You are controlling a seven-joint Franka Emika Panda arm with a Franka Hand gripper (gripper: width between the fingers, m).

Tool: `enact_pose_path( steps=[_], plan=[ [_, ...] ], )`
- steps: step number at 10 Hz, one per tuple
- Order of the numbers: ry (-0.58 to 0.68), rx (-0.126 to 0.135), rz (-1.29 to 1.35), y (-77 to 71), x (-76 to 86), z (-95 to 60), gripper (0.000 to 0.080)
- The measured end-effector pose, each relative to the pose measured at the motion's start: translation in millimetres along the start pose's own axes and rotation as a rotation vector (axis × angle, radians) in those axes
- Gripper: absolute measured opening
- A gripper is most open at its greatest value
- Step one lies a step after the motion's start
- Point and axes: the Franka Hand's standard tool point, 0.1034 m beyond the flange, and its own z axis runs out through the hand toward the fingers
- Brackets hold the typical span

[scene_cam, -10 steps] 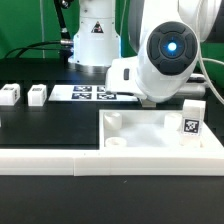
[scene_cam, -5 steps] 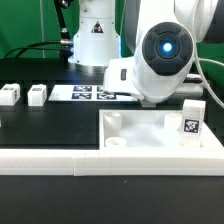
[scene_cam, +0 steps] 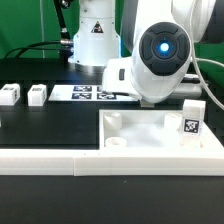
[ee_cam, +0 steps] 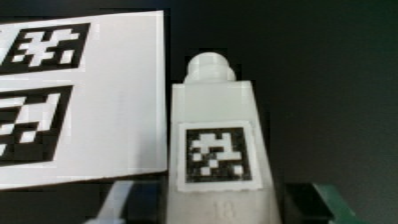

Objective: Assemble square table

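The gripper is closed on a white leg of the square table. In the wrist view one finger presses on one side of the leg and the other finger presses on the opposite side, with no gap that I can see. The leg lies along the line between the fingers and points away from the camera. Its free end is over the black table, just beside the edge of the marker board.

The leg is a long white block with flat sides. It becomes narrow at the far end and finishes in a small rounded tip. On its upper face it carries a black-and-white tag, close to the fingers.

In the exterior view the arm hides the gripper and this leg. The white slab lies at the exterior view's right with its rimmed side up, and round sockets show in its corners. A second leg with a tag stands upright at the near right corner of the slab. Two small leg blocks sit at the exterior view's left, well apart from the slab. A long white rail lies in front.
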Motion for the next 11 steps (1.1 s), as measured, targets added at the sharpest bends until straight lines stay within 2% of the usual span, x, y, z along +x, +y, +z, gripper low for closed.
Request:
enact_pose_path(
  steps=[3, 4, 5, 6, 7, 8, 10, 11],
  plan=[
    [-0.002, 0.004, -0.001, 2.2, -0.9, -2.8, 0.029],
    [-0.018, -0.006, -0.026, 8.2, -15.7, -29.1, 0.029],
    [-0.007, 0.01, -0.057, 15.9, -31.0, -59.8, 0.029],
    [-0.001, 0.029, -0.063, 27.2, -46.4, -82.2, 0.0291],
    [0.035, 0.031, -0.06, 36.2, -56.4, -99.8, 0.0291],
    [0.055, 0.032, -0.06, 40.6, -63.4, -108.0, 0.0291],
    [0.183, 0.035, -0.062, 37.9, -50.8, -112.8, 0.0291],
    [0.239, 0.041, -0.066, 37.5, -53.2, -114.0, 0.0291]
  ],
)
